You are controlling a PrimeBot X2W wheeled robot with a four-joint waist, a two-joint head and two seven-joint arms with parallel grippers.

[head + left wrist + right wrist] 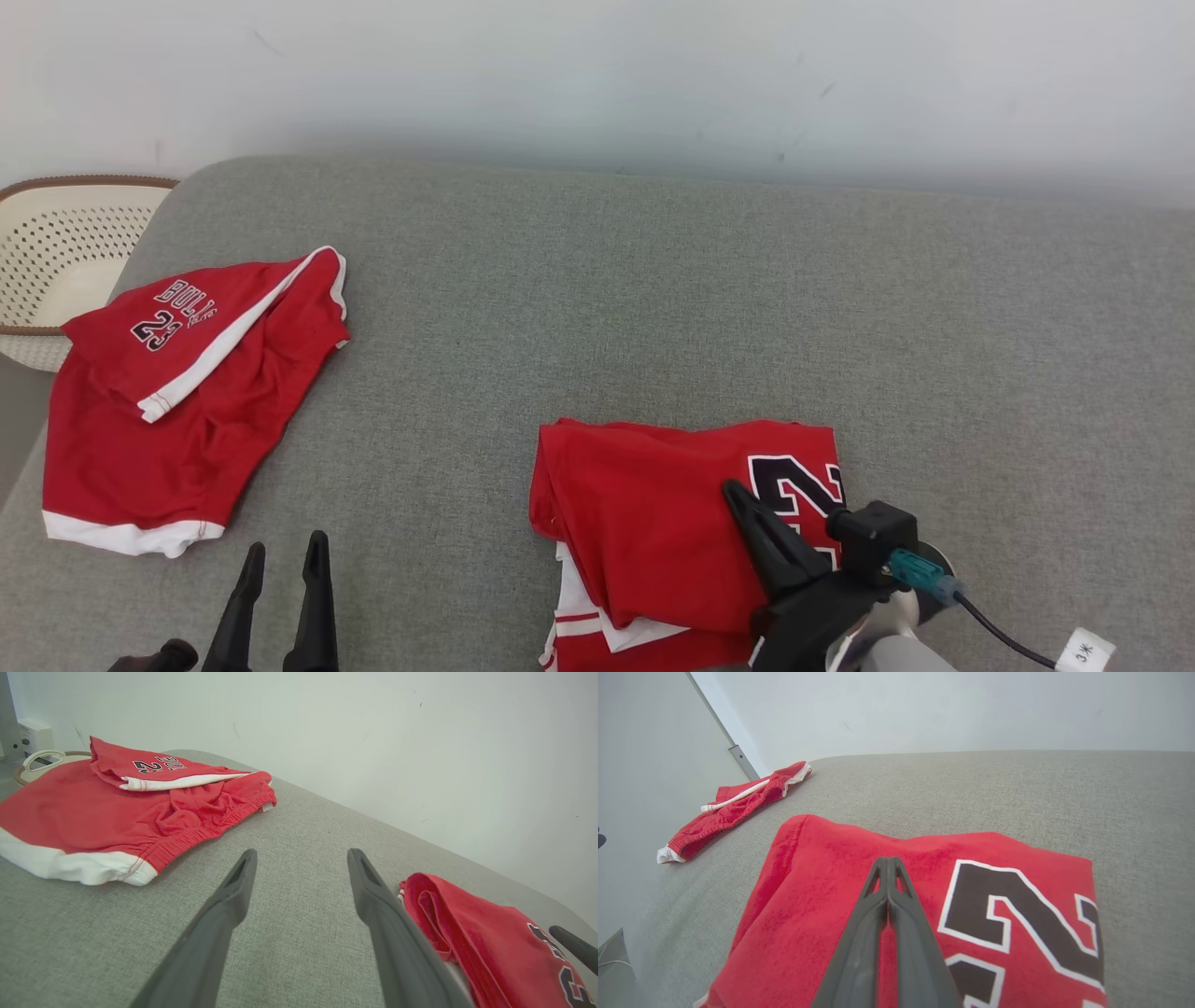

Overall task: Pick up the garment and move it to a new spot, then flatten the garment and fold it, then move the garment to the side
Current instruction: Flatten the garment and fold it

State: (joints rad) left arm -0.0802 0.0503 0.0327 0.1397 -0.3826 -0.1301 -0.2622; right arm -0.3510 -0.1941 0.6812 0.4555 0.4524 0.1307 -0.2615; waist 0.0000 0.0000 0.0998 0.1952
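A folded red jersey with a black number lies lower centre on the grey fabric bench; our right jaws sit together over it, our left jaws apart, lower left.

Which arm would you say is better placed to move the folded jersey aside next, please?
Probably the right: the right end effector is shut directly over the folded jersey, whereas the left end effector stands open over bare grey cushion beside it.
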